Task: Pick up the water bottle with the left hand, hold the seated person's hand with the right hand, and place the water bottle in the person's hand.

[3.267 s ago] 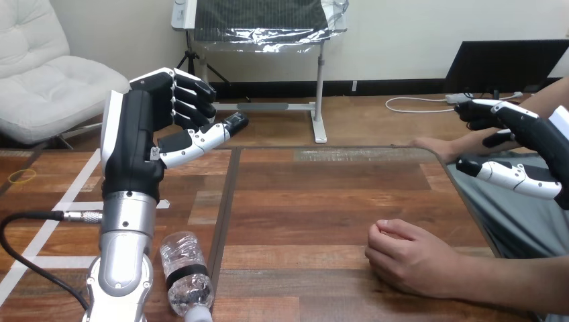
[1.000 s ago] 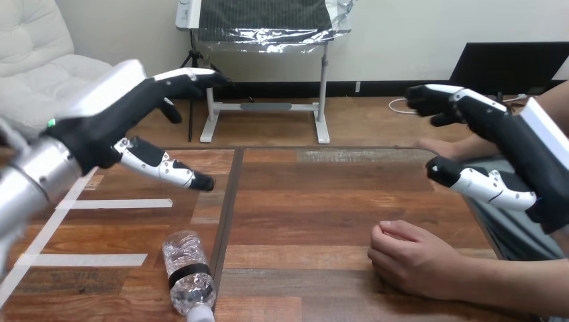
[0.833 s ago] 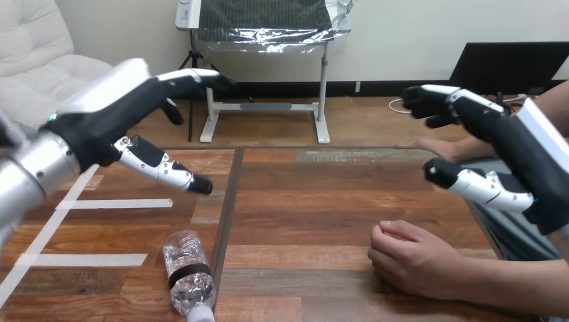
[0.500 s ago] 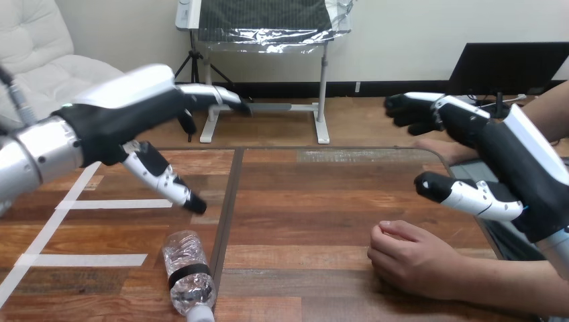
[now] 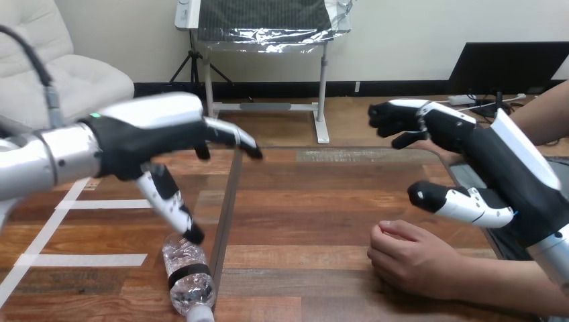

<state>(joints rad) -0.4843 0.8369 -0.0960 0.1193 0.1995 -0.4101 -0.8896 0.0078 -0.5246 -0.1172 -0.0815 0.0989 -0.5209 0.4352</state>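
Observation:
A clear water bottle (image 5: pixel 187 273) with a dark band lies on its side near the table's front edge, cap toward me. My left hand (image 5: pixel 151 137) hovers above and just behind it, palm down, fingers spread open and thumb pointing down toward the bottle, not touching it. My right hand (image 5: pixel 500 178) hangs open at the right, fingers stretched left, thumb below. It is above and apart from the person's hand (image 5: pixel 410 257), which rests as a loose fist on the table at front right.
The wooden table (image 5: pixel 322 201) has a dark seam running front to back beside the bottle. White tape strips (image 5: pixel 80 259) cross its left part. The person's other hand (image 5: pixel 436 146) rests at the table's far right edge.
My left hand has swung forward and down over the bottle, turning palm down. My right hand has moved left and higher. Bottle and fist have not moved.

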